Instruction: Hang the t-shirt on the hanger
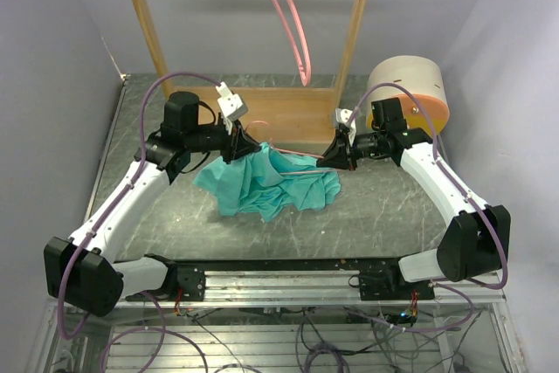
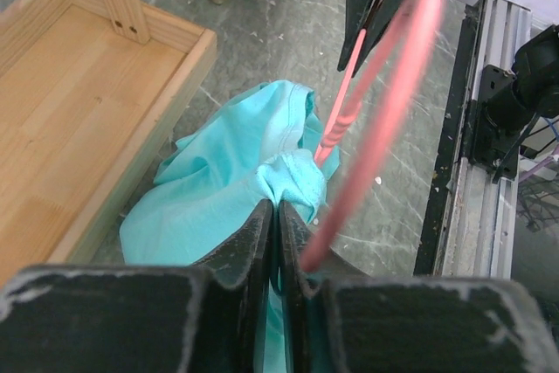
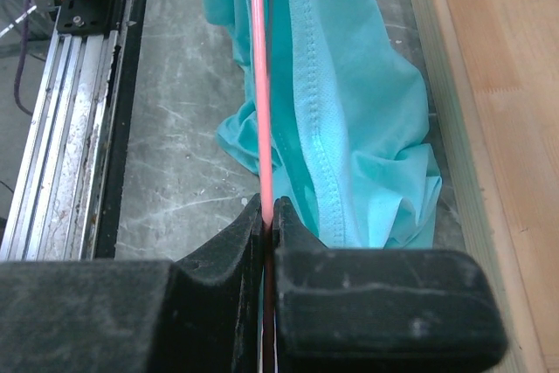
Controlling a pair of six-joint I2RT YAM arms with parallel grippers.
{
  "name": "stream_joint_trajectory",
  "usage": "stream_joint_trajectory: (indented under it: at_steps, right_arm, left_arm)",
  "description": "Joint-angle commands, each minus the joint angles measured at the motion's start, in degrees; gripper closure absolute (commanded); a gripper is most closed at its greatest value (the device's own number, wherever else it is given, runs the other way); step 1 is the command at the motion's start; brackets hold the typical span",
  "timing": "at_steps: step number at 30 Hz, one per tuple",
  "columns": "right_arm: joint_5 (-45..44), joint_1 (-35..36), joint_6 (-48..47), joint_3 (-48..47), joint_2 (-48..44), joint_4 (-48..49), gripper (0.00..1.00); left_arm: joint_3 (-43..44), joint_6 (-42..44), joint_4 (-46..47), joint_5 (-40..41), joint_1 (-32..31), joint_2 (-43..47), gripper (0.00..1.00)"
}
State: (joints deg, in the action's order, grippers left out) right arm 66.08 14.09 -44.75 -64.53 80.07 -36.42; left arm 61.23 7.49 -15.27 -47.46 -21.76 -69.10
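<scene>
The t-shirt (image 1: pixel 262 185) was seen bunched on the tabletop (image 1: pixel 384 207), just in front of the wooden rack (image 1: pixel 293 120), with the hanger (image 3: pixel 258 85) held low across it and partly hidden in the cloth. The left pincer (image 2: pixel 278 216) was pressed together on a fold of the fabric; the right pincer (image 3: pixel 267 211) was pinched on the hanger's thin wire. A slip was judged likely: if the cloth were tugged hard, the wire could be twisted or drawn out of that narrow grip, or the bunched fold could be snagged on the hanger's shoulder.

Crumpled teal t-shirt (image 3: pixel 349 85) lies bunched, thin pink hanger (image 3: pixel 258 85) slanting across it.
</scene>
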Motion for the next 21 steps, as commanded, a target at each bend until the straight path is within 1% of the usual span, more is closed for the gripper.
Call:
stream_joint_trajectory:
  at_steps: [1,4,10,16,21]
  right_arm:
    - [0.7,-0.5,0.8,1.3,-1.5,2.4,1.00]
    - [0.9,-0.5,1.0,1.3,-1.4,2.7,1.00]
    - [0.9,-0.5,1.2,1.2,-1.3,2.7,1.00]
    - [0.6,-0.5,1.4,1.3,-1.6,3.0,1.00]
    - [0.7,-0.5,1.2,1.3,-1.6,2.9,1.00]
  left_arm:
    - [1.3,-1.4,-0.6,0.8,0.8,1.4,0.87]
    - [0.6,-2.3,0.1,-1.0,0.8,1.7,0.89]
    - [-0.8,-6.6,4.7,-4.6,0.5,2.2,0.80]
    - [0.3,-3.0,0.4,-7.1,-0.2,0.6,0.72]
    - [-0.8,-0.6,0.7,-4.0,-1.2,-1.5,0.64]
